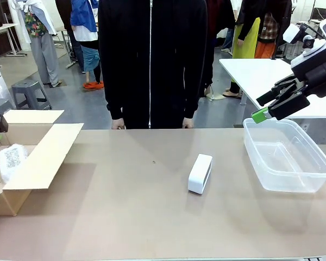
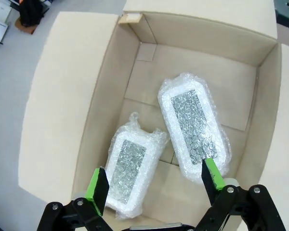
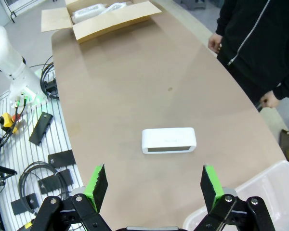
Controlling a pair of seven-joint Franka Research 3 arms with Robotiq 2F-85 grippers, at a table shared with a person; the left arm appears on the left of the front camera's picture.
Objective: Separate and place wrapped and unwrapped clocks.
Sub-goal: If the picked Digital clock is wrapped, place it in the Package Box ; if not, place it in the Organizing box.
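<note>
Tan table (image 1: 125, 217), grey floor (image 1: 70, 106) beyond

Smooth grey floor (image 1: 70, 109) beyond the tan tabletop (image 1: 125, 217). A grey metal stool (image 1: 28, 89) stands on the floor past the tabletop's far left corner. White table (image 1: 255, 73) beyond the far right corner, and another white table (image 1: 1, 30) far back at left. Several people (image 1: 87, 32) stand farther back. In the right wrist view, a white slatted rack (image 3: 19, 159) runs along the tabletop's robot-side edge, with black plates (image 3: 41, 128) lying on it. The light is even and soft, with a faint sheen on the tabletop.
</note>
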